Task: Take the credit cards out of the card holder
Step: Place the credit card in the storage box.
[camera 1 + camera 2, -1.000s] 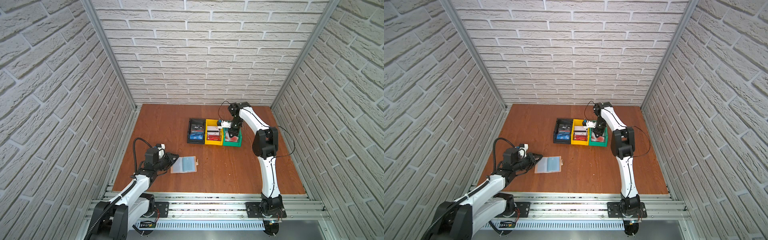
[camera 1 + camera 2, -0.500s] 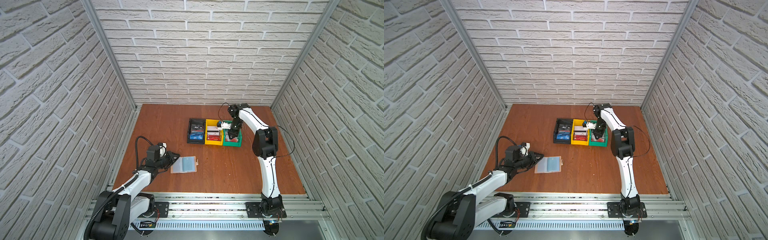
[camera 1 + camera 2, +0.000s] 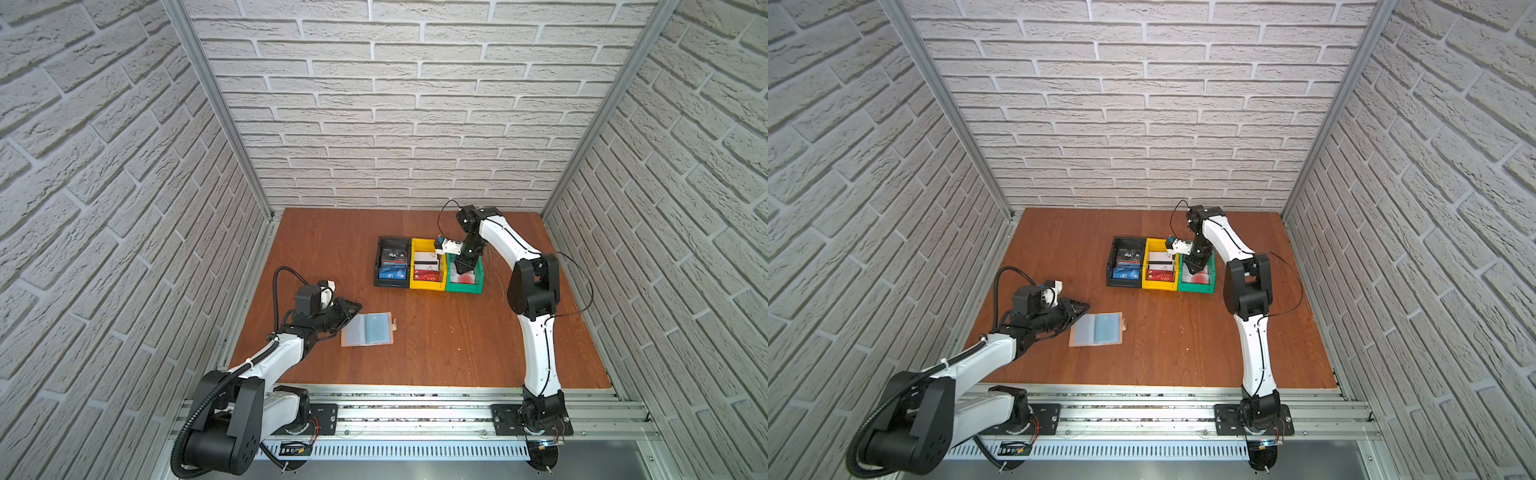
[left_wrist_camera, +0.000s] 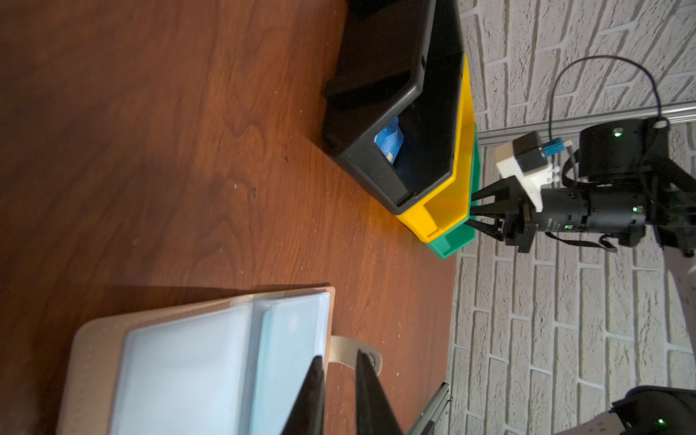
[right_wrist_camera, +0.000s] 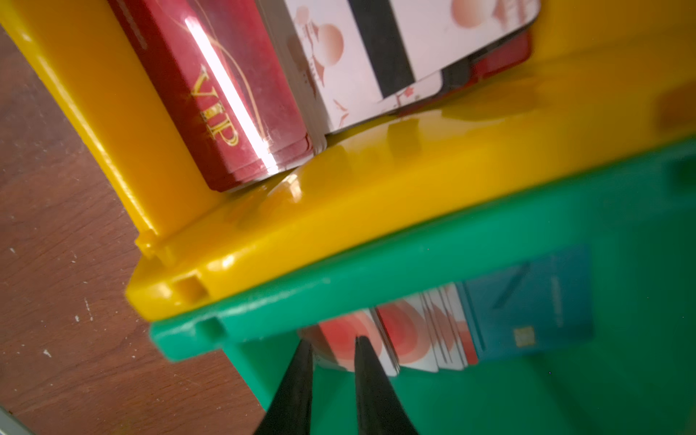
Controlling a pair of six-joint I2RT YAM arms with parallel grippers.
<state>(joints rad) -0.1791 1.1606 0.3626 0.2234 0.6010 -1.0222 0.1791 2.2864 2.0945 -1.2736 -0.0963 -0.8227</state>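
Near the front left of the brown wooden table (image 3: 436,345), the tan leather-like booklet card holder (image 3: 368,329) (image 3: 1096,329) (image 4: 188,357) lies open and flat. Its clear bluish plastic sleeves face up and its small snap tab points toward the robot's right. The sleeve on the tab side looks tinted teal; whether a card sits inside it cannot be told.

The left gripper (image 3: 356,308) (image 4: 337,357) hangs low just beside the holder's far left corner. Its two black fingers stand slightly apart with nothing between them, and contact with the holder cannot be told.

Farther back, three small plastic bins stand touching in a row: a black bin (image 3: 379,262), a yellow bin (image 3: 428,286) and a green bin (image 3: 463,288). The right gripper (image 3: 462,268) (image 5: 333,341) reaches down into the green bin, its fingers a little apart and empty. They point at a fanned stack of pale cards with red circles (image 5: 406,339), which lies beside a teal card with a chip (image 5: 534,301).

The yellow bin holds a red card printed "VIP" (image 5: 226,94) and pale cards with a black stripe (image 5: 376,45). A blue card (image 3: 392,273) lies in the black bin.
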